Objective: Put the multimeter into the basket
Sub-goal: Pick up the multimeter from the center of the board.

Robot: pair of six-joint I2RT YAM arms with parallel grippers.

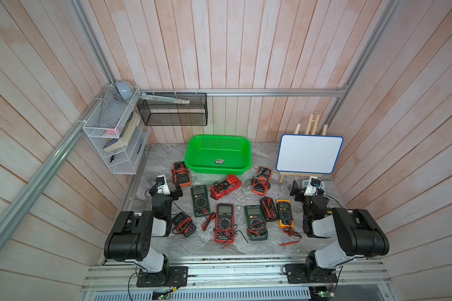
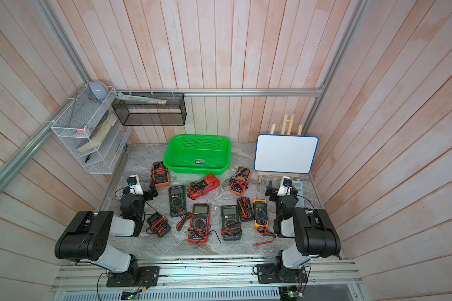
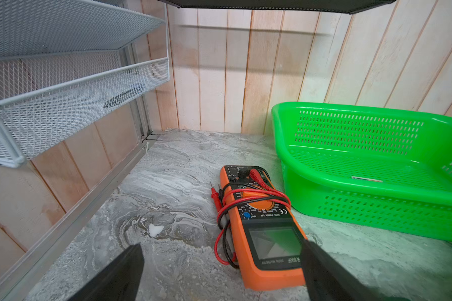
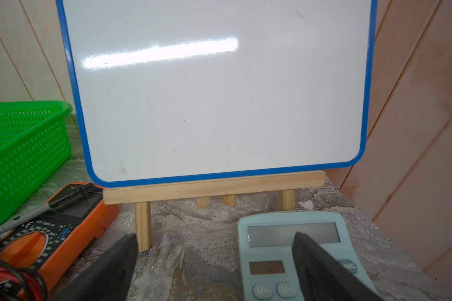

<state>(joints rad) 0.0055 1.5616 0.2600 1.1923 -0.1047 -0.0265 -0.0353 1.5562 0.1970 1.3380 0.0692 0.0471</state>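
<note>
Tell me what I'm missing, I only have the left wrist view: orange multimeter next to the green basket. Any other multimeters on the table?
Observer: Yes, several more lie in front of the basket, among them a red multimeter and a yellow multimeter.
Operator: Anything inside the basket?
Observer: No multimeter, in both top views. Only a small sticker shows inside.
Operator: Where's the right arm?
Observer: The right arm sits by a whiteboard on an easel, jaws open, with a pale blue calculator beside them.
</note>
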